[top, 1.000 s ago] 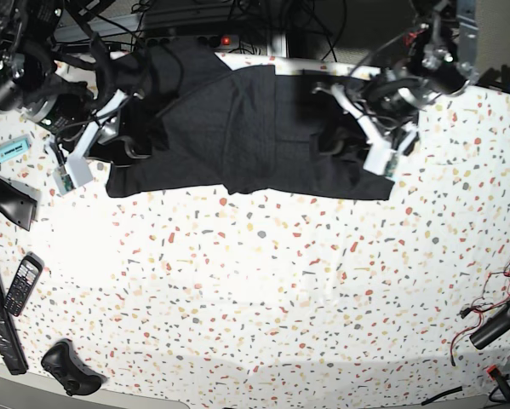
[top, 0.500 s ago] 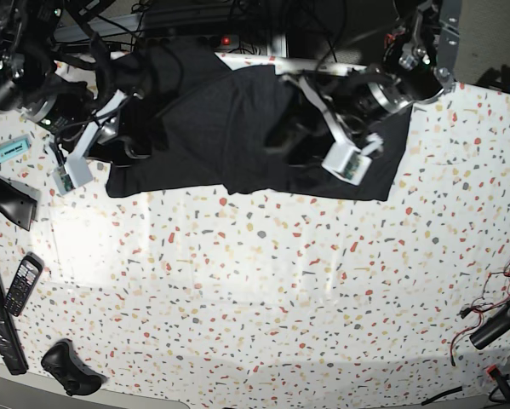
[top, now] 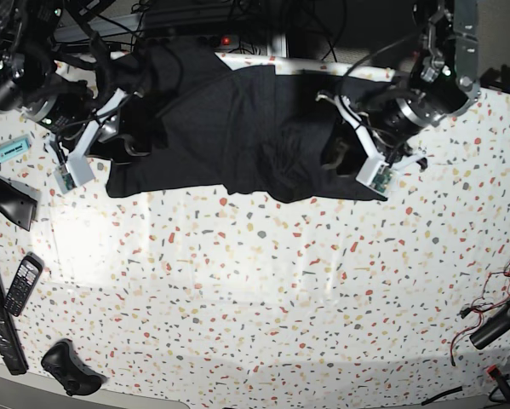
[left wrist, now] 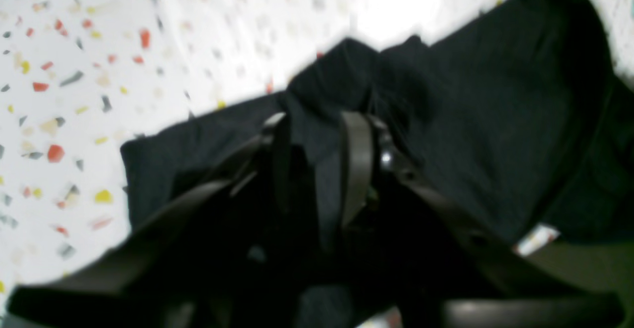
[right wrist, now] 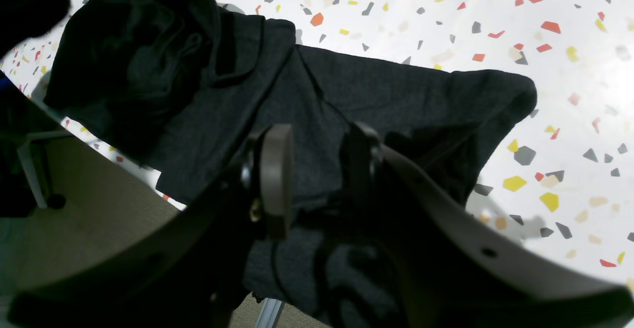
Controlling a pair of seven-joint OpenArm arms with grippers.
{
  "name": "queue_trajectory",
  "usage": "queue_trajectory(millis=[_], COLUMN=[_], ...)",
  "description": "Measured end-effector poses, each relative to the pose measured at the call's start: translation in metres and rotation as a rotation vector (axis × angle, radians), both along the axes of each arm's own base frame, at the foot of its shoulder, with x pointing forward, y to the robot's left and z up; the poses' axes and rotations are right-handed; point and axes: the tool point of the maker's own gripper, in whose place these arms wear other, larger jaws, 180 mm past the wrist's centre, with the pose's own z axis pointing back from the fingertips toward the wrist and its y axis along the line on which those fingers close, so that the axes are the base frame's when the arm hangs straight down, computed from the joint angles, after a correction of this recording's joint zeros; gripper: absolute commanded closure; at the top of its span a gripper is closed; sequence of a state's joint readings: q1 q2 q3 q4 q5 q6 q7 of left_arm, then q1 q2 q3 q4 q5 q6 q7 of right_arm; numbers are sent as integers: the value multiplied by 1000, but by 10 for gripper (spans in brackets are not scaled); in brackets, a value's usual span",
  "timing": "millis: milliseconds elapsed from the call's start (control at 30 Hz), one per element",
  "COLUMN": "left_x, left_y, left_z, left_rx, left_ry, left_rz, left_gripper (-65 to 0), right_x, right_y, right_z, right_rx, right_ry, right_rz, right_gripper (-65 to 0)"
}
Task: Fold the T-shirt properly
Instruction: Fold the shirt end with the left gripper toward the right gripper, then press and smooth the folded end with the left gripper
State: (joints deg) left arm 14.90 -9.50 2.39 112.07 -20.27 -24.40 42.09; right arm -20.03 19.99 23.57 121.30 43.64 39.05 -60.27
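Two arms work at the far edge of a speckled terrazzo-patterned table (top: 263, 290), one at each end of the black T-shirt (top: 237, 136), which lies spread along that far edge with its plain side up and part of it hanging over the back. In the base view the left gripper (top: 344, 153) is held well above the shirt's right-hand end, where the cloth is bunched into a dark lump beside it. The left wrist view is blurred, but it shows the gripper's two fingers (left wrist: 355, 164) standing a little apart with the black fabric lying below them; they pinch none of it. The right gripper (top: 123, 141) is held well above the shirt's left-hand end, and its wrist view shows the jaws parted with dark cloth lying below the pads (right wrist: 275, 179), again not gripped. Near the table's left edge lie a light-blue highlighter pen (top: 8, 151), a black mobile phone (top: 22, 283) with a keypad, and a black game controller (top: 67, 368). Red and black wires (top: 493, 307) trail in at the right edge.
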Motion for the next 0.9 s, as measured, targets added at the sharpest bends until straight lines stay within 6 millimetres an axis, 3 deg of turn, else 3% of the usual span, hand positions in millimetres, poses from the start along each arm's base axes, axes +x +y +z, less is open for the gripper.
queue_trajectory(millis=[133, 267, 367, 567, 700, 800, 900], left_x=[-11, -19, -28, -37, -52, -66, -85], left_y=[0, 13, 13, -7, -15, -41, -80], left_z=[-15, -59, -77, -69, -76, -74, -57], left_rx=[7, 73, 54, -41, -8, -30, -147], left_ry=[21, 117, 185, 203, 256, 258, 234], left_rz=[5, 31, 36, -51, -118, -229, -370], left_gripper=[-110, -5, 0, 0, 0, 0, 0], right_x=[0, 0, 0, 0, 0, 0, 0], right_y=[0, 0, 0, 0, 0, 0, 0], right_z=[0, 0, 0, 0, 0, 0, 0], right_rx=[0, -1, -2, -2, -2, -2, -2], right_ry=[0, 1, 3, 2, 2, 2, 3], right_rz=[1, 0, 1, 1, 0, 1, 1], right_gripper=[-191, -191, -191, -191, -191, -191, -191])
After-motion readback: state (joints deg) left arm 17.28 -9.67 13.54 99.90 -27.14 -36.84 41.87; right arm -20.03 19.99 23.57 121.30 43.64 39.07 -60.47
